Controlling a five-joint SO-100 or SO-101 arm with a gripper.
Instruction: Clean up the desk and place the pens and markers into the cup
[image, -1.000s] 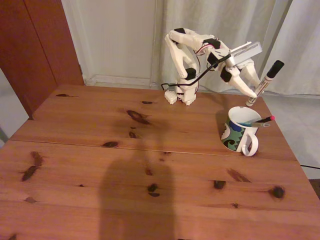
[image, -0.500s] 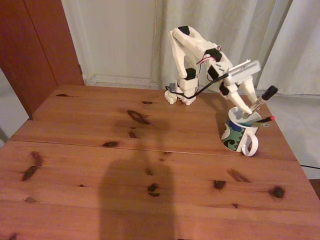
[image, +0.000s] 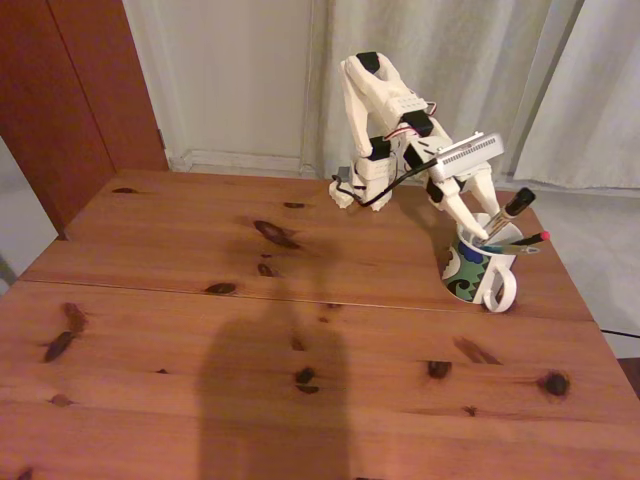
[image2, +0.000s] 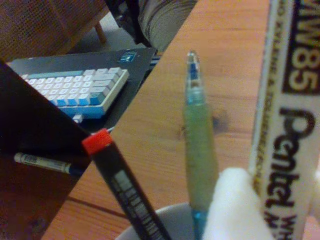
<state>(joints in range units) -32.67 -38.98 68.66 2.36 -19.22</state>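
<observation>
The gripper (image: 478, 228) is closed on the white marker (image: 506, 215), which leans tilted with its lower end inside the cup (image: 476, 267) near the right edge of the worktop (image: 250, 330) in the fixed view. In the wrist view, the marker (image2: 285, 125) reads "Pentel" and "85" in dark print. Beside it, the teal-green pen (image2: 199, 145) and the black pen with red tip (image2: 120, 180) stand in the cup. A keyboard (image2: 80, 92) lies beyond the worktop's edge.
</observation>
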